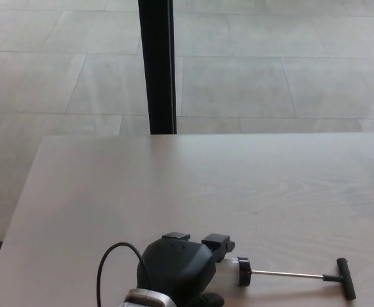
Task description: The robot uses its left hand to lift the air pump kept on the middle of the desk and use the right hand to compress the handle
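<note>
Black and bulky, the robot's left hand sits at the near edge of the desk, coming in from the bottom of the picture with a silver wrist band and a thin black cable looping off to its left. It covers the barrel of the air pump, its two blocky fingers reaching over the far side of the tube. Whether they are actually clamped on the barrel or only laid over it cannot be told from this angle. The right hand is not in the picture.

Only a short stub of the pump's pale, see-through barrel shows past the hand, ending in a black collar. From there a thin metal rod runs to the right, fully drawn out, and ends in a black T-shaped handle. The pump lies flat on the desk near the front edge, pointing right. That layout suits the task: the left hand takes the body, leaving the handle free on the side from which the right hand would come. The lift does not appear to have happened yet.

Beyond the pump, the desk is a broad, pale wood-grain surface. Behind its far edge stands a dark upright post, and past that a floor of large light grey tiles.
</note>
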You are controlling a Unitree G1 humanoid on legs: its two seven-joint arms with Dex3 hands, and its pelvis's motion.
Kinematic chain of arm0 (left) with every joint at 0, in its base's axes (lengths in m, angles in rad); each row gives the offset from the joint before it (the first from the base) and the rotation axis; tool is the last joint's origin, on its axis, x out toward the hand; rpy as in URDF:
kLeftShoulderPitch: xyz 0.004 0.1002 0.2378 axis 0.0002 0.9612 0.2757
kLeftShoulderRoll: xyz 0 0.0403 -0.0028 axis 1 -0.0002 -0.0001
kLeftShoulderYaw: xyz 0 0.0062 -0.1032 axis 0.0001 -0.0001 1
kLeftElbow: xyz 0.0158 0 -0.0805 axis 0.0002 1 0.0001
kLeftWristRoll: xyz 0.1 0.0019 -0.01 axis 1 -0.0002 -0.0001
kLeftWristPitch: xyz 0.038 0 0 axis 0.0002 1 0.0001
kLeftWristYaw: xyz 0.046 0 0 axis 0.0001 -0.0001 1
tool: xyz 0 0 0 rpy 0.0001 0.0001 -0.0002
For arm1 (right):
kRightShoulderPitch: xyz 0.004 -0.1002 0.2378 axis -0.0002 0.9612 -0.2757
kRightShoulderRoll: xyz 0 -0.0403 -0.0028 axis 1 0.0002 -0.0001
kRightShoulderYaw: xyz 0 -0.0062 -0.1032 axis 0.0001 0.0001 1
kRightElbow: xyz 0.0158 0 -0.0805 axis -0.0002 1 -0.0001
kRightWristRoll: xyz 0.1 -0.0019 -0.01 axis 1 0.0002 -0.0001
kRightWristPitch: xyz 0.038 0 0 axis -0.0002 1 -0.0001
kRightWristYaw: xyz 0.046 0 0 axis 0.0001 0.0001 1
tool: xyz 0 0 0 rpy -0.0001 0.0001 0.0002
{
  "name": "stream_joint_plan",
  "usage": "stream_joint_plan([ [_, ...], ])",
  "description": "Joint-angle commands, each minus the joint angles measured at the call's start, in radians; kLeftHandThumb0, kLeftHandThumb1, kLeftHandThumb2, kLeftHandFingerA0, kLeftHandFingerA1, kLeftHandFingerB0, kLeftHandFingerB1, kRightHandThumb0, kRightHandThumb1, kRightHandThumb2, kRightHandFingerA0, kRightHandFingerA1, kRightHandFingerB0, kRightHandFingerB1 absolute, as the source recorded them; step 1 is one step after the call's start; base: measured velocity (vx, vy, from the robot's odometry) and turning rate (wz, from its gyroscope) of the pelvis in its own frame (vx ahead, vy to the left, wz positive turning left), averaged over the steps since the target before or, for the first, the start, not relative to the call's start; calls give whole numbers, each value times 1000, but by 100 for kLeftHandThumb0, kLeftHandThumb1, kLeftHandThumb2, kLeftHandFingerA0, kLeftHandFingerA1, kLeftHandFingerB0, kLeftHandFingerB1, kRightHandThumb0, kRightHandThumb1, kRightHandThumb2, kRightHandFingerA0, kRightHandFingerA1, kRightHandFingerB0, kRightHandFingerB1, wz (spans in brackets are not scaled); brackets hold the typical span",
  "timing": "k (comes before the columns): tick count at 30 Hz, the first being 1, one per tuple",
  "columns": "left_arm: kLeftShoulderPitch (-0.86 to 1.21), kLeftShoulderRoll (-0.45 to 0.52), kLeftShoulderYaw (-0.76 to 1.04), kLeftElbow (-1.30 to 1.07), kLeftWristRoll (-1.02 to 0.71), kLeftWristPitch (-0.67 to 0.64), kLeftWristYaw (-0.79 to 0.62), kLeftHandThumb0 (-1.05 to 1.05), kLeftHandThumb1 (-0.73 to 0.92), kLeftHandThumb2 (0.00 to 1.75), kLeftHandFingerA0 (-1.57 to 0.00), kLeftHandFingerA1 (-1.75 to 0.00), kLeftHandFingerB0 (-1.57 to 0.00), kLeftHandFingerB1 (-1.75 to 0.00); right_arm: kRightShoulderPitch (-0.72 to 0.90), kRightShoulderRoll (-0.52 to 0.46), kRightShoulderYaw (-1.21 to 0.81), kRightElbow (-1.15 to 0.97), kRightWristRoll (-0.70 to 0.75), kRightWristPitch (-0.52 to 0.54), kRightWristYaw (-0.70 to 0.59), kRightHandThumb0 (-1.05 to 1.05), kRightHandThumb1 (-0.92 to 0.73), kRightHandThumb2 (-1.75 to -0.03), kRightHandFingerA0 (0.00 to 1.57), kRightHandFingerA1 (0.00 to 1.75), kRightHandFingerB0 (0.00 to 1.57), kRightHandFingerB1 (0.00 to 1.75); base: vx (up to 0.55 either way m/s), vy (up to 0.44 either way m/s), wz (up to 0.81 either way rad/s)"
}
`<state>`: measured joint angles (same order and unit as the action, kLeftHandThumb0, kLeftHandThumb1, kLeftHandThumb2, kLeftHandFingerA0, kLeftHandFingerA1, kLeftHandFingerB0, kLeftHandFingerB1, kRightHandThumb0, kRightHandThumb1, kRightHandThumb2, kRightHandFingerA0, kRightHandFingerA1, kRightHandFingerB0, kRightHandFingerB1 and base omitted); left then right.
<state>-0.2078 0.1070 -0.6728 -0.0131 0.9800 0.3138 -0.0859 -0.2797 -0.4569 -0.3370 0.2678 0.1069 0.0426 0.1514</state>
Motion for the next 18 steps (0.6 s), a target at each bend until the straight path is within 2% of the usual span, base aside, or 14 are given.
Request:
stream_joint_plan([
  [1,11,29,9,19,-7,-38,19,-42,72,61,-64,-87,-35,-42,-3,-8,-3,-14,1,2,-5,-65,-79,-64,33,46,46,36,0,0,0],
  [5,19,48,20,7,12,-3,-18,-41,70,60,-61,-84,-35,-42,3,-8,-11,-7,3,1,-8,-59,-79,-64,33,48,46,37,0,0,0],
  [6,20,59,19,9,26,-6,-7,-40,68,60,-65,-86,-37,-43,4,-8,-8,-5,-5,-9,-12,-58,-63,-102,27,57,41,56,0,0,0],
  [7,21,64,19,5,29,2,-22,-39,69,60,-63,-85,-36,-43,6,-9,-9,-3,-3,-7,-9,-58,-63,-102,26,57,41,56,0,0,0],
  [8,13,80,11,12,53,-2,-20,-39,69,60,-67,-85,-37,-43,6,-8,-9,-5,1,4,-7,-58,-79,-64,33,48,45,37,0,0,0],
  [9,11,88,8,16,61,-7,-15,-38,67,60,-69,-94,-37,-43,7,-8,-10,0,1,0,-6,-60,-79,-64,33,46,45,37,0,0,0],
  [10,11,93,7,19,72,-3,-12,-35,65,59,-71,-118,-36,-42,8,-8,-10,2,1,-2,-6,-60,-79,-64,33,47,44,37,0,0,0],
  [11,11,100,5,23,92,10,-10,-35,63,60,-72,-126,-36,-41,10,-7,-9,0,-1,-1,-8,-61,-79,-64,34,48,45,37,0,0,0],
  [15,-3,128,-18,40,168,29,-22,-38,62,60,-74,-136,-37,-41,11,-6,-20,6,15,1,2,-58,-79,-64,31,48,45,37,0,0,0],
  [16,-5,131,-20,40,182,45,-44,-37,64,61,-68,-134,-33,-40,12,-7,-22,7,16,1,2,-58,-79,-64,31,48,46,37,0,0,0],
  [17,-9,136,-23,43,197,53,-56,-39,64,60,-69,-127,-34,-39,12,-6,-23,9,16,2,1,-58,-78,-64,31,47,45,37,0,0,0],
  [18,-14,143,-28,50,218,57,-57,-39,64,60,-69,-127,-34,-39,11,-4,-25,12,16,3,-1,-58,-78,-64,31,47,45,37,0,0,0],
])
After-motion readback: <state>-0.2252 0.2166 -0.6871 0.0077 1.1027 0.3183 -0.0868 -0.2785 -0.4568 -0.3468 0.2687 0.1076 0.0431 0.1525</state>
